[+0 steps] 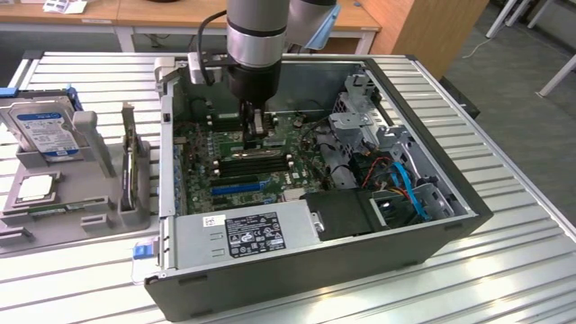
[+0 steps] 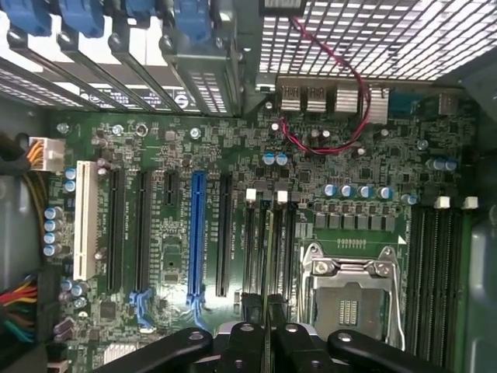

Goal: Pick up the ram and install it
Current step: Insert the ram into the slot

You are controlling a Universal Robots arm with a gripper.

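Green ram [image 2: 268, 330], seen edge-on, is pinched between the closed fingers [image 2: 295, 346] inside the case [image 1: 297, 283], right over the black slots [image 2: 278, 241]. I can't tell whether its lower edge touches one yet.

My worry is alignment. If the stick sits a little askew to the slot, or its notch is the wrong way round, a push down could jam it, flex the board [image 2: 311, 155] or make it slip in that narrow grip. The open socket [image 2: 351, 291] lies just beside the slots, so a dropped stick might land on it.

Around them the case holds the board on its floor, a silver power supply [image 1: 247, 233] against its near wall and blue cables [image 1: 409, 192] by the drive bay.

Beside the case, on the exterior view's left, a grey tray [image 1: 54, 216] on the bench [image 1: 504, 270] keeps a hard drive [image 1: 40, 128] and an upright card [image 1: 131, 158].
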